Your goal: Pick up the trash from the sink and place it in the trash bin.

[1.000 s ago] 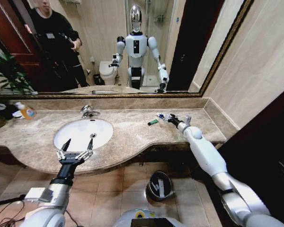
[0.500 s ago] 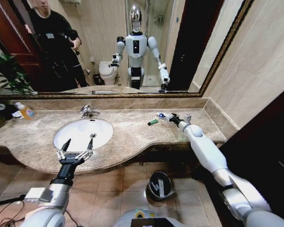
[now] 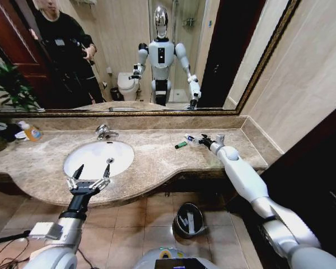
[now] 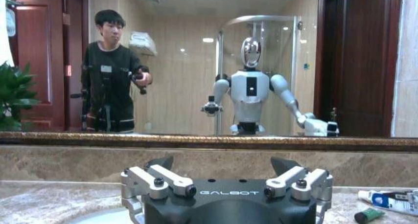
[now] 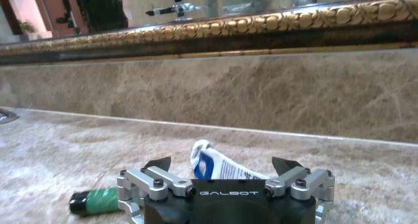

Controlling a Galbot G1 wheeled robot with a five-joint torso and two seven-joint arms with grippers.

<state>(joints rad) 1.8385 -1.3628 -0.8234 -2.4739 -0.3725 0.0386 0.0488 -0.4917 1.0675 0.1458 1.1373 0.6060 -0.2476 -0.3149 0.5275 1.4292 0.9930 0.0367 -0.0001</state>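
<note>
A white tube with blue print [image 3: 191,137] [image 5: 219,165] lies on the marble counter, right of the white oval sink [image 3: 98,157]. My right gripper [image 3: 201,140] [image 5: 222,164] is open and low over the counter, its fingers either side of the tube's near end. A small green piece [image 3: 181,145] [image 5: 98,202] lies just beside it, toward the sink. My left gripper [image 3: 93,167] [image 4: 222,164] hangs open over the sink's front rim, holding nothing. The left wrist view also catches the tube [image 4: 390,201] and green piece [image 4: 369,215] far off. The dark trash bin [image 3: 189,219] stands on the floor below the counter.
A chrome faucet [image 3: 105,132] rises behind the basin. A small orange bottle [image 3: 31,132] and a plant [image 3: 8,89] sit at the far left. The mirror wall backs the counter and a side wall closes it on the right. A person shows in the mirror.
My right gripper has edged slightly to the right over the counter. The left arm has not moved.
</note>
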